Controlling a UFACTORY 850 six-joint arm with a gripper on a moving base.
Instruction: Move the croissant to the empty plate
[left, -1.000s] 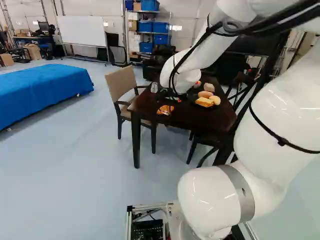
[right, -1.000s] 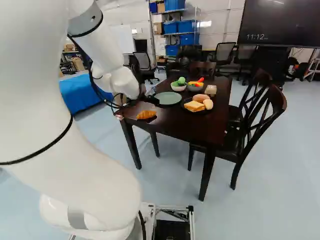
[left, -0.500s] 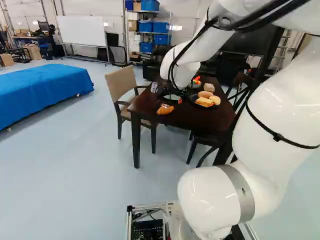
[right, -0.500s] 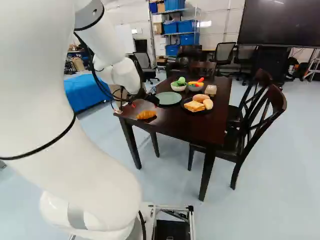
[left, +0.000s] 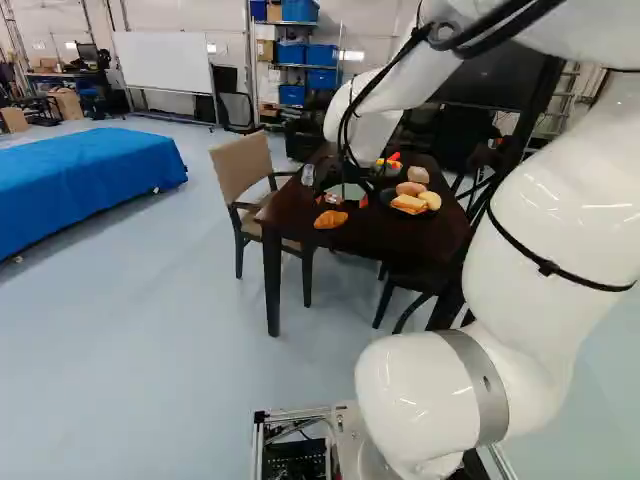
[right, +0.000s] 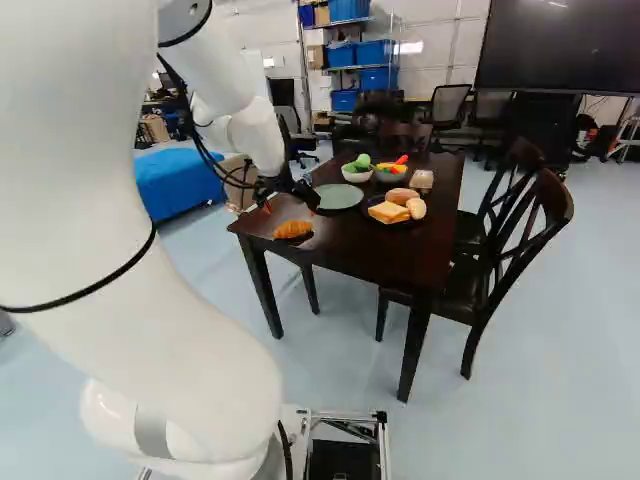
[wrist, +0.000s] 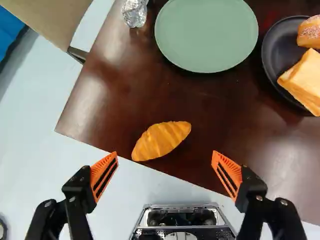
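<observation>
High over the near left corner of the table, my gripper (right: 292, 201) hangs pointing down; in the wrist view the gripper (wrist: 165, 152) stands wide open, nothing held. The golden-brown croissant (wrist: 161, 140) lies on the bare wood close to the table's edge, just ahead of the gap between the fingers; the croissant (right: 293, 229) also shows in the right base view. A round green plate (wrist: 206, 35), with nothing on it, is farther ahead, beyond the croissant. That plate (right: 338, 197) stands left of the black plate.
A black plate (right: 372, 215) holds bread and pastries. Behind stand a white bowl (right: 357, 175) with green food and another bowl of colourful food. A foil-wrapped thing (wrist: 135, 12) is beside the green plate. Chairs (left: 243, 165) flank the dark table (right: 400, 250).
My arm has shifted and the gripper has swung rightward in the right base view, uncovering more of the croissant in the left base view. The croissant and plates have stayed put; the base has not moved.
</observation>
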